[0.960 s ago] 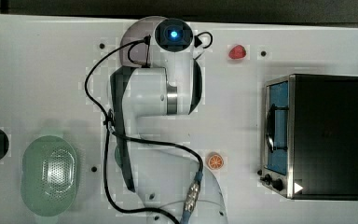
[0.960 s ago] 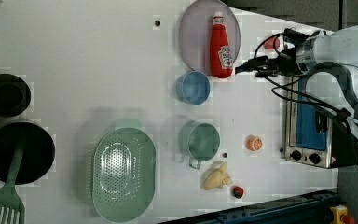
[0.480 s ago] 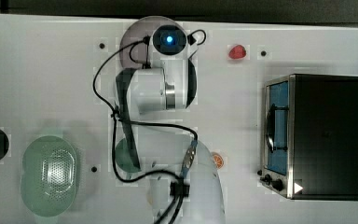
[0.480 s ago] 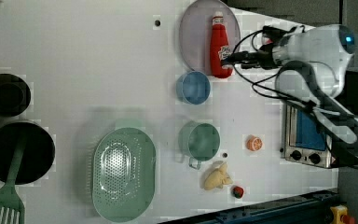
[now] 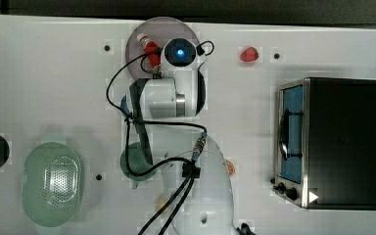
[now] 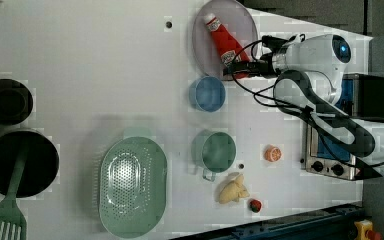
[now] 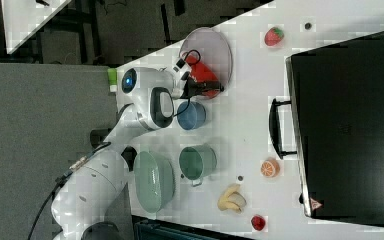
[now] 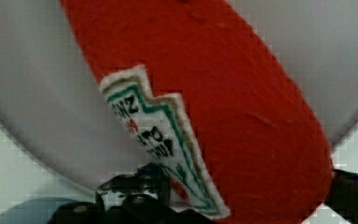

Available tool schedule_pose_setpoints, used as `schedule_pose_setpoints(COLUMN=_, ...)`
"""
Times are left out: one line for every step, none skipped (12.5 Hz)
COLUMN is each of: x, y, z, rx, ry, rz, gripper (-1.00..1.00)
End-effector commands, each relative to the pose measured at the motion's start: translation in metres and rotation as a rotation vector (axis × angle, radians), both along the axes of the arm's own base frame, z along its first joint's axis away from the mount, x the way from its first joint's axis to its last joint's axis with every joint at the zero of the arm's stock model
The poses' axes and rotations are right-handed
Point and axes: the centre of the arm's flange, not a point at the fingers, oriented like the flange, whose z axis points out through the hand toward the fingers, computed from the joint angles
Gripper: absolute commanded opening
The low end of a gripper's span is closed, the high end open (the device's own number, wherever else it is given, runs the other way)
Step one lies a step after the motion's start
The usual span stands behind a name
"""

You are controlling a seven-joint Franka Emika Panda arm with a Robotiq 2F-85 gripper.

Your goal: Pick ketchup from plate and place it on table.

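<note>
One red ketchup (image 6: 223,41) bottle lying flat on the mauve-grey plate (image 6: 204,47) at the far end of the white table (image 6: 105,75), cap end toward the left view's upper left, still on the plate. Going rightward in the left view — first the plate with its bottle, then the gripper (image 6: 231,70) at the bottle's base end, then the white arm (image 6: 320,55) and the toaster oven (image 6: 330,150). Fingers spread wide, one dark fingertip (image 8: 130,198) either side of the bottle's base in the wrist view — apparently straddling without pinching, contact hard to judge. Blue dish (image 6: 207,93) just beside the plate's near rim, teal cup (image 6: 215,151) nearer still.
</note>
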Motion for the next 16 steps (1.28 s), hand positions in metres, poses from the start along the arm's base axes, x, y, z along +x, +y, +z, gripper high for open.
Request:
schedule_pose_setpoints(x=0.027, y=0.005, z=0.027, rx=0.005, ry=-0.108, rz=0.037, gripper=1.0)
schedule_pose_setpoints(x=0.027, y=0.005, z=0.024, rx=0.005, ry=-0.106, rz=0.035, gripper=1.0)
schedule_pose_setpoints(x=0.027, y=0.005, z=0.023, rx=0.006, ry=-0.104, rz=0.035, gripper=1.0)
schedule_pose_setpoints(x=0.026, y=0.004, z=0.02, rx=0.005, ry=-0.099, rz=0.035, gripper=0.93)
schedule_pose_setpoints(x=0.026, y=0.004, z=0.019, rx=0.005, ry=-0.1, rz=0.034, gripper=0.68)
schedule_pose_setpoints(x=0.027, y=0.003, z=0.02, rx=0.006, ry=-0.103, rz=0.033, gripper=0.43)
schedule_pose_setpoints(x=0.029, y=0.004, z=0.024, rx=0.006, ry=-0.109, rz=0.033, gripper=0.27)
schedule_pose_setpoints(x=0.029, y=0.003, z=0.026, rx=0.005, ry=-0.111, rz=0.032, gripper=0.26)
schedule_pose_setpoints(x=0.03, y=0.002, z=0.03, rx=0.005, ry=-0.116, rz=0.029, gripper=0.27)
schedule_pose_setpoints(x=0.033, y=0.001, z=0.037, rx=0.004, ry=-0.129, rz=0.024, gripper=0.26)
schedule_pose_setpoints(x=0.038, y=-0.001, z=0.05, rx=0.004, ry=-0.146, rz=0.019, gripper=0.26)
schedule_pose_setpoints(x=0.043, y=-0.003, z=0.066, rx=0.005, ry=-0.16, rz=0.007, gripper=0.26)
schedule_pose_setpoints(x=0.046, y=-0.004, z=0.086, rx=0.007, ry=-0.164, rz=-0.01, gripper=0.27)
schedule_pose_setpoints(x=0.049, y=-0.007, z=0.109, rx=0.006, ry=-0.155, rz=-0.026, gripper=0.27)
schedule_pose_setpoints(x=0.051, y=-0.011, z=0.131, rx=0.003, ry=-0.141, rz=-0.031, gripper=0.27)
schedule_pose_setpoints(x=0.051, y=-0.015, z=0.151, rx=-0.002, ry=-0.125, rz=-0.036, gripper=0.27)
